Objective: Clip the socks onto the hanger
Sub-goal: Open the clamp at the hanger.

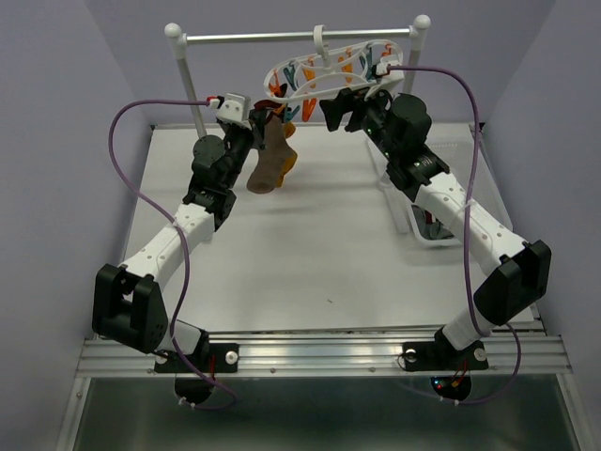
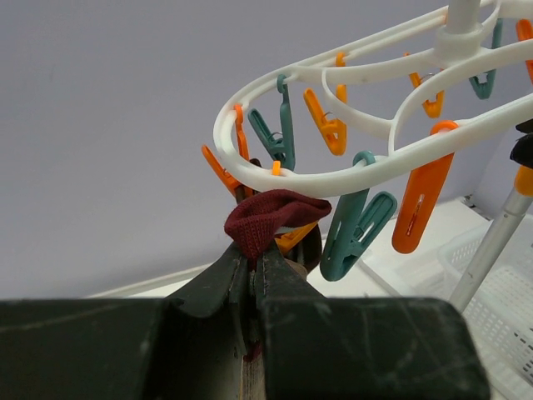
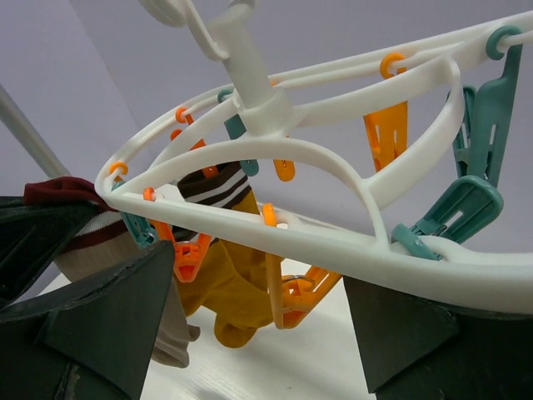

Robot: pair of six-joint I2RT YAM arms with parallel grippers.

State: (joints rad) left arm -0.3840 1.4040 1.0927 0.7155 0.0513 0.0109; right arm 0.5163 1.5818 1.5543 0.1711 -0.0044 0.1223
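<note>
Left wrist view: my left gripper [image 2: 252,257] pinches a maroon-cuffed fabric sock [image 2: 271,218] under the white plastic oval hanger [image 2: 333,177]. My right gripper [image 3: 256,275] gapes wide apart.

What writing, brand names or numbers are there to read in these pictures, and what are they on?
None: no word, number or logo is readable in any view.
The hanger and its clips are plain plastic.
The socks show only stripes, no print.
The left gripper and right gripper are bare dark plastic with no legible markings.
</note>
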